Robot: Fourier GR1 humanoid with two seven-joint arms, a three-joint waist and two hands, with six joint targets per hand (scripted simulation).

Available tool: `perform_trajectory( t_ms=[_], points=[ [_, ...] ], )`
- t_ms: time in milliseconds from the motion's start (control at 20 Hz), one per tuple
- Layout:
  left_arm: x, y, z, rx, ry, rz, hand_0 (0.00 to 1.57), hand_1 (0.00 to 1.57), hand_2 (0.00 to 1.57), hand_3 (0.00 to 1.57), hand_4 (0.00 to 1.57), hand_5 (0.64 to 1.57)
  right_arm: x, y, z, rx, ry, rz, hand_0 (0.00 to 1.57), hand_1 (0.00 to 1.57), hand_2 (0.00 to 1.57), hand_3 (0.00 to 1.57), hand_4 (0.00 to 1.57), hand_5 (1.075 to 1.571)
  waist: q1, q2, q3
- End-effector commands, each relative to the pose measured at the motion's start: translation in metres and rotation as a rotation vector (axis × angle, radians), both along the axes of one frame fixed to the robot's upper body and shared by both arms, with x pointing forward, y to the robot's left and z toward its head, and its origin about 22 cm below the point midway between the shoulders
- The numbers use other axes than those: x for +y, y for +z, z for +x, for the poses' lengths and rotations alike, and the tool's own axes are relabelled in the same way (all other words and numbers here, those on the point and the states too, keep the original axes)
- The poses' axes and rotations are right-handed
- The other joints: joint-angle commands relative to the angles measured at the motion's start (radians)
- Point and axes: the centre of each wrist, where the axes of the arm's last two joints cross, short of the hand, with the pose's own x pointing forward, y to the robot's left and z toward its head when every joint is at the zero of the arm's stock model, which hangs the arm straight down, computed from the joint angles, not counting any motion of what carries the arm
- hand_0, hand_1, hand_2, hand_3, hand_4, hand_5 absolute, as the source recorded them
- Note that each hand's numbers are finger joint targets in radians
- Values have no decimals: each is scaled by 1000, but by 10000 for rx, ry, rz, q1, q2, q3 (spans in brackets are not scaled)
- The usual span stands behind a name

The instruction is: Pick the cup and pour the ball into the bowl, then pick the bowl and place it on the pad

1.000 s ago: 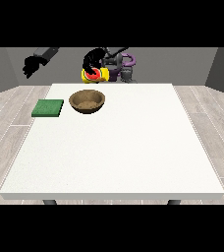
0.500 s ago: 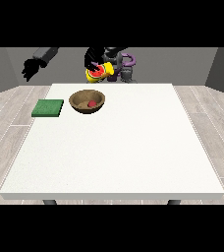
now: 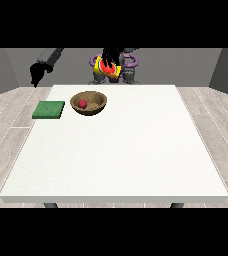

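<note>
I see the red ball (image 3: 82, 103) lying in the wooden bowl (image 3: 97, 105) on the bench (image 3: 116, 150), below the robot hand (image 3: 107, 59) clamped on the tilted cup (image 3: 108, 67). Pouring looks done. Moving the bowl onto the green pad (image 3: 49, 109) beside it remains.

The worktop (image 3: 121, 155) looks white, smooth and matt. The bowl (image 3: 97, 106) looks like brown wood with a dull finish; the ball (image 3: 82, 103) inside it is red and smooth. The pad (image 3: 49, 109) is flat, green and matt. The floor (image 3: 8, 120) shows pale wood-look planks.
</note>
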Motion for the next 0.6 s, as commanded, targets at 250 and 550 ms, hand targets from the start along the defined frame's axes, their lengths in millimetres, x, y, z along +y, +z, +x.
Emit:
perform_trajectory(
  t_ms=[250,550],
  points=[
    [44,16,-12,-243,600,-8922,1370,1370,1571,1571,983,1538,59,-3,26,403,488,637,0,0,0,0,729,1567,-238,858,-31],
    [85,-22,-30,183,102,-11516,1177,1177,1527,1444,922,1553,98,-1,38,1395,38,749,0,0,0,0,625,1570,174,854,0]
  ],
)
